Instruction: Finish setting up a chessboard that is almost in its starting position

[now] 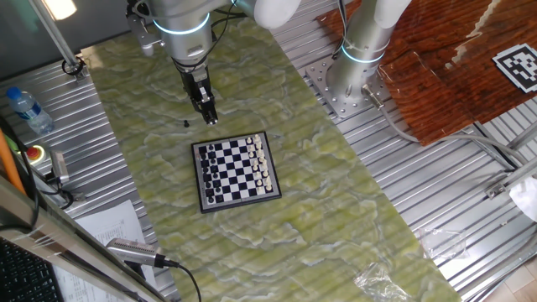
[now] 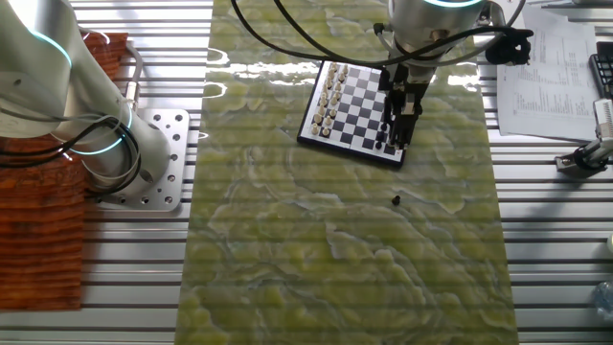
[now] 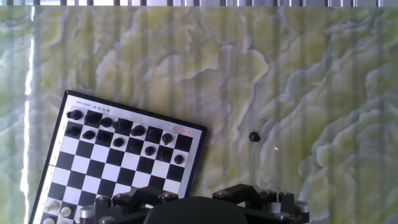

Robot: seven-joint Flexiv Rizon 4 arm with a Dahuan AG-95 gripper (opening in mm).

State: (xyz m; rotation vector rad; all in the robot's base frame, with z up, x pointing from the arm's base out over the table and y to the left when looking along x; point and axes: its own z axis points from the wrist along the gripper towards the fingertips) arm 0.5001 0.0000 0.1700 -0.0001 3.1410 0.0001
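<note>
The chessboard (image 1: 198, 178) lies on the green marbled cloth, with black pieces along one side and white pieces along the other. It also shows in the other fixed view (image 2: 347, 150) and at the lower left of the hand view (image 3: 127, 111). One small black piece (image 1: 185, 124) lies loose on the cloth off the board; it shows too in the other fixed view (image 2: 396, 200) and the hand view (image 3: 254, 137). My gripper (image 1: 210, 117) hangs above the cloth between board and loose piece, near the board's black side (image 2: 399, 134). Its jaws are wide open and hold nothing.
A second arm's base (image 1: 361, 59) stands on a metal plate beside the cloth. A red-brown mat with a code tag (image 1: 518, 65) lies behind it. A water bottle (image 1: 25, 109) and papers (image 2: 546, 77) sit on the ribbed metal table.
</note>
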